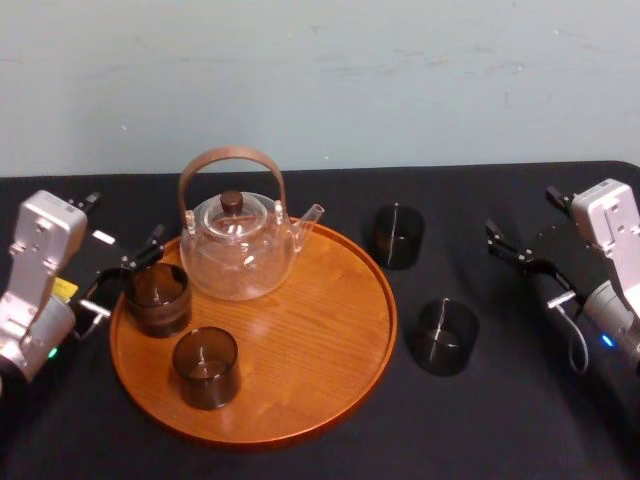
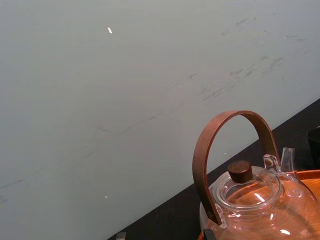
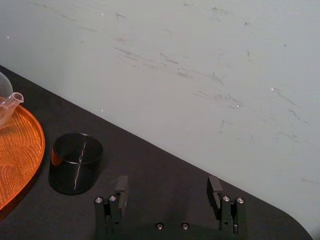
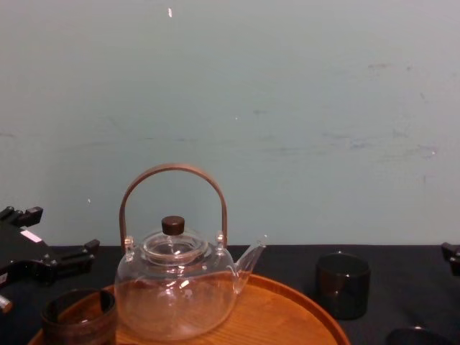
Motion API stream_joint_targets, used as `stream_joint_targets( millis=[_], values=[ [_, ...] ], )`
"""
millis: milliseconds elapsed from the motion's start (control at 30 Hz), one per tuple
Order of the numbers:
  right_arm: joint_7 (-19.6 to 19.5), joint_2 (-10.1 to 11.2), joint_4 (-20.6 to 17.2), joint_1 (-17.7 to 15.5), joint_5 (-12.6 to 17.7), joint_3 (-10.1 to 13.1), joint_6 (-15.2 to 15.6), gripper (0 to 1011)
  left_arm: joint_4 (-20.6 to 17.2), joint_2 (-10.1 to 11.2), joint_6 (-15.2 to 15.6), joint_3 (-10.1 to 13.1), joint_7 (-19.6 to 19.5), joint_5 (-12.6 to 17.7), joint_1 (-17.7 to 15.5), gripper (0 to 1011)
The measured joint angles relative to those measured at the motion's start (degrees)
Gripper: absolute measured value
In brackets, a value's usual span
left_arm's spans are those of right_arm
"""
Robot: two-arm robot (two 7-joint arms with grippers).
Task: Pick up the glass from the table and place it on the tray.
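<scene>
1. Smoky-brown straight-sided glass tumbler (image 1: 399,235) stands upright on black-cloth table (image 1: 520,420), just right of round orange wooden tray (image 1: 330,400).
2. Your right claw (image 1: 505,248), spread and empty, is nearer; tumbler lies leftward.
3. Left claw (image 1: 125,278) spread, tray's left rim.

Clear teapot (image 2: 250,196) with arched brown handle stands on the tray (image 2: 309,176), wall behind

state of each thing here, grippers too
round orange-brown wooden tray: flat on black-cloth table
clear glass teapot with arched brown handle: upright on tray, lid on
squat dark cup with ribbed band: upright on tray
dark smoky tumbler on tray: upright
far dark tumbler on table: upright
near dark tumbler on table: upright
left gripper: open, beside ribbed cup
right gripper: open, empty
</scene>
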Motion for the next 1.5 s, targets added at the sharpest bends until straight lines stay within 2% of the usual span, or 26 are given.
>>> stream_joint_targets(
  millis=[1500],
  values=[
    [0.0, 0.0, 0.0, 0.0, 0.0, 0.0, 0.0, 1002, 0.0, 0.0, 0.0, 0.0, 0.0, 0.0, 0.0, 1001]
  ],
)
